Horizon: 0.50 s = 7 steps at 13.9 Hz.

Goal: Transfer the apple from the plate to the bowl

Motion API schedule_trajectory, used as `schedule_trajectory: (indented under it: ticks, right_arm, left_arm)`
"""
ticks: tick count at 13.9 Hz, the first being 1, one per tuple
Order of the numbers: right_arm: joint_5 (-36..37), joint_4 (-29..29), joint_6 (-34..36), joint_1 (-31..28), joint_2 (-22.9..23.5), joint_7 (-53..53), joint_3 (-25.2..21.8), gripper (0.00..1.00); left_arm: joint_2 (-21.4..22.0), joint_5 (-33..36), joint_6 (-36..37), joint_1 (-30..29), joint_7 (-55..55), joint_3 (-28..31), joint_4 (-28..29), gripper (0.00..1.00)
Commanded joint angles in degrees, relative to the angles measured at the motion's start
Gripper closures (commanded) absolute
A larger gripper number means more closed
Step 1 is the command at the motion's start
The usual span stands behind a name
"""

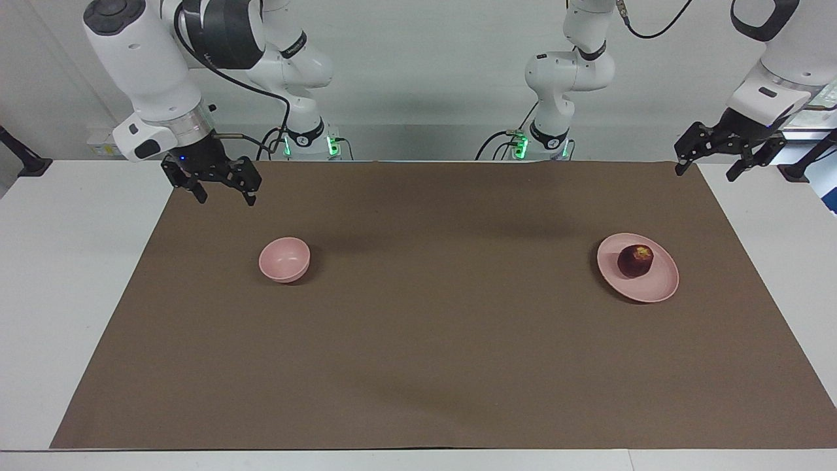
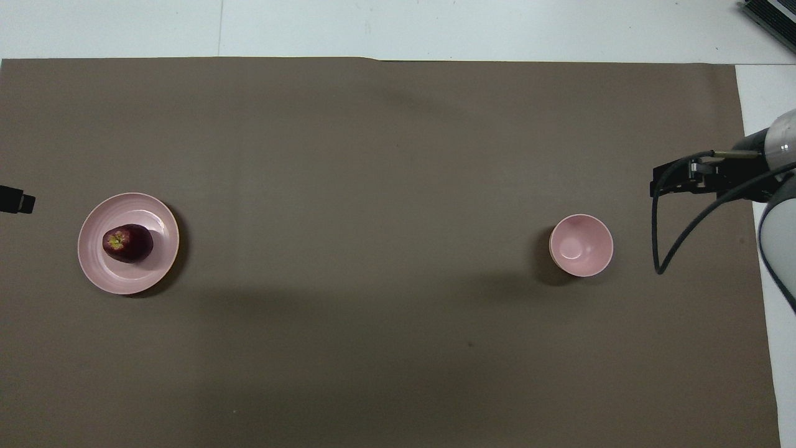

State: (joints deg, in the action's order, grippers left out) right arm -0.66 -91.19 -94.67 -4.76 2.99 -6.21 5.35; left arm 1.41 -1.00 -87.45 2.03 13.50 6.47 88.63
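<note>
Reaching with my empty, spread left gripper (image 1: 724,156) for the apple (image 1: 635,260) on the plate (image 1: 660,288), I should descend squarely, right gripper (image 1: 220,188) waiting spread.

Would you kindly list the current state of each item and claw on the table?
apple: resting on the plate, untouched.
plate: flat on the mat, toward the left arm's end.
bowl: upright, empty, toward the right arm's end.
left claw: open, raised, holding nothing.
right claw: open, raised, holding nothing.
</note>
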Motion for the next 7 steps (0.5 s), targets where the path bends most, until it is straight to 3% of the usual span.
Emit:
schedule_trajectory:
  ticks: [1,7]
  right_arm:
    - [0.6,-0.1,0.5,-0.3,-0.5,-1.1,0.4,0.0]
    - [0.5,-0.1,0.4,-0.3,-0.5,-0.8,0.4,0.0]
  left_arm:
    - [2.5,0.9,1.8,0.4,-6.3,0.0,0.8,0.0]
    - [2.6,0.8,0.6,0.5,-6.4,-0.2,0.6,0.0]
